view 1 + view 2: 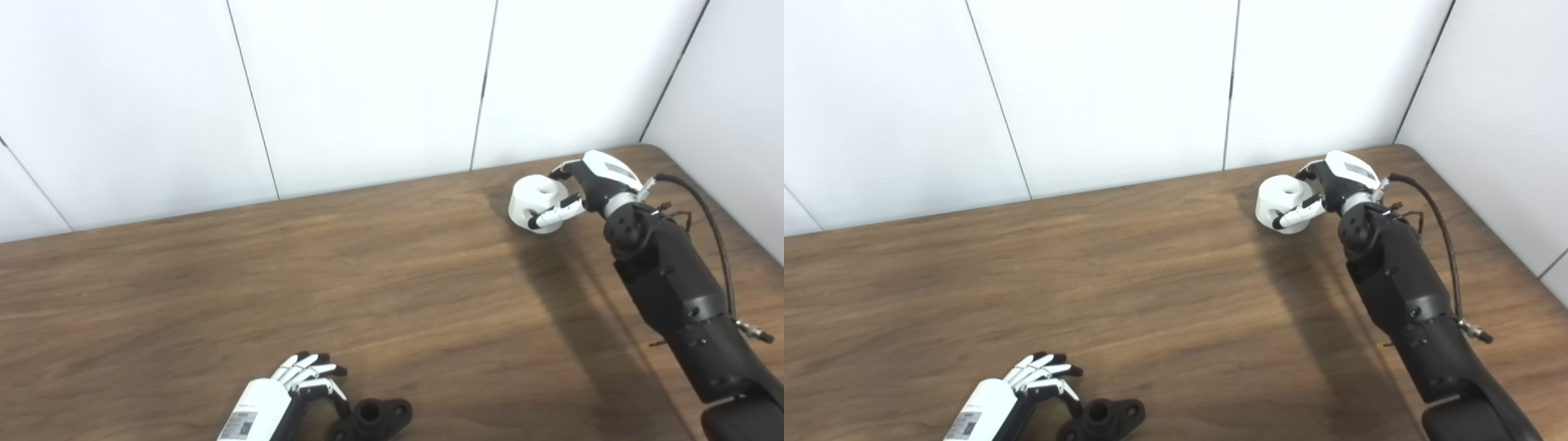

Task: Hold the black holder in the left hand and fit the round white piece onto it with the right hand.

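Observation:
The black holder [373, 418] lies flat on the wooden table [392, 294] at the front edge of the view, its central socket facing up. My left hand [300, 383] rests just left of it, open, with fingers stretched forward and the thumb close to the holder's left end. Far off at the back right, my right hand [591, 184] is shut on the round white piece [533, 199], its thumb across the front and fingers over the top. The piece has a hole in its top face. I cannot tell whether it touches the table.
White wall panels [367, 92] stand right behind the table's far edge, and another wall [735, 110] runs along the right side. The table's rounded back-right corner [649, 147] lies close behind my right hand. A black cable [713, 226] loops off the right forearm.

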`<state>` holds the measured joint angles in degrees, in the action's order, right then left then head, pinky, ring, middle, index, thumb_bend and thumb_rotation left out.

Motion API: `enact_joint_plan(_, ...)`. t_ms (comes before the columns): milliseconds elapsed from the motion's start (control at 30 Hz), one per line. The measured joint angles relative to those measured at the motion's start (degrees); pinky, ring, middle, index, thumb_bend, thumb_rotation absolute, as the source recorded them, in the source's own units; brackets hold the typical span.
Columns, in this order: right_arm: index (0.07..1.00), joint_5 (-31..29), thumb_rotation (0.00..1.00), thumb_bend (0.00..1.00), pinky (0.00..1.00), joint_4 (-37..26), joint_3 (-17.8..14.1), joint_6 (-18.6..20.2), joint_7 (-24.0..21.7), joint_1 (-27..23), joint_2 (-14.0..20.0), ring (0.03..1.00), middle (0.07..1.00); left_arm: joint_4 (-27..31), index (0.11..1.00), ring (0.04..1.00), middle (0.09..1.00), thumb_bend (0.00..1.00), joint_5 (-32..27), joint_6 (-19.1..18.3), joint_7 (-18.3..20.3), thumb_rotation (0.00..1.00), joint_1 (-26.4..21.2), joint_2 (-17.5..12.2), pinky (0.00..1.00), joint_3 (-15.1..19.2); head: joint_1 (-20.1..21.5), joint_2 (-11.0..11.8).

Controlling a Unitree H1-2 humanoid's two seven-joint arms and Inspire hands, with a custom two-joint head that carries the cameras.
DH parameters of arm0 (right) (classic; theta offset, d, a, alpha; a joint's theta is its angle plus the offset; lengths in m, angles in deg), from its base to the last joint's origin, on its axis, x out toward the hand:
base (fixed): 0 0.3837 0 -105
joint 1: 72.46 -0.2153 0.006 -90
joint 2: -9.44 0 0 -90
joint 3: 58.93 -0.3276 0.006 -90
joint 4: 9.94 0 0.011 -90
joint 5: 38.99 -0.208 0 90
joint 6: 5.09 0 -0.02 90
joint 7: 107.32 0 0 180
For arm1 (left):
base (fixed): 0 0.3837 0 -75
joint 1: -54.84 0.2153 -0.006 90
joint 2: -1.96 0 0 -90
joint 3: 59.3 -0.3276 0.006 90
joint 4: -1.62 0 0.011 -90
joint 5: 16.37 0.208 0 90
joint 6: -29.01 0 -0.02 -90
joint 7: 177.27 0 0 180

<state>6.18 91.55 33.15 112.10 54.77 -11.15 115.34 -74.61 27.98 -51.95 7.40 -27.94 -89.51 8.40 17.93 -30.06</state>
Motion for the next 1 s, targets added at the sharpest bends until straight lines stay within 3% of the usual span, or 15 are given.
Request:
enact_joint_plan(200, 0.624, -1.5, 0.29, 0.79, 0.94, 0.0, 0.4, -0.2, 2.1, 0.0, 0.0, 0.968, 0.844, 0.2, 0.484, 0.872, 0.781, 0.52, 0.0, -0.3, 0.2, 0.05, 0.0, 0.0, 0.90, 0.0, 0.0, -0.3)
enact_joint_plan(233, 0.545, -2.0, 0.21, 0.63, 0.95, 0.0, 0.5, -0.2, 2.3, 0.0, 0.0, 0.976, 0.851, 0.3, 0.484, 0.872, 0.781, 0.52, 0.1, -0.4, 0.2, 0.05, 0.0, 0.0, 0.90, 0.0, 0.0, -0.4)
enact_joint_plan(333, 0.494, -3.6, 0.15, 0.53, 0.97, 0.1, 0.5, -0.6, 3.1, 0.0, 0.0, 0.987, 0.856, 0.7, 0.484, 0.869, 0.779, 0.52, 0.4, -0.9, 0.4, 0.05, 0.0, 0.0, 0.89, -0.1, 0.0, -0.4)
enact_joint_plan(667, 0.488, -5.9, 0.14, 0.52, 0.99, 0.8, 1.3, -1.2, 6.3, 0.0, 0.0, 0.996, 0.850, 1.5, 0.484, 0.859, 0.772, 0.52, 0.8, -1.6, 1.2, 0.05, 0.1, 0.1, 0.88, -0.1, 0.1, -0.5)
enact_joint_plan(1000, 0.488, -6.7, 0.14, 0.51, 0.97, 0.5, 1.9, -1.0, 6.5, 0.0, 0.4, 0.993, 0.857, 3.3, 0.484, 0.847, 0.767, 0.52, 2.0, -3.4, 2.5, 0.05, 0.1, 0.3, 0.85, -0.2, -0.2, -0.8)
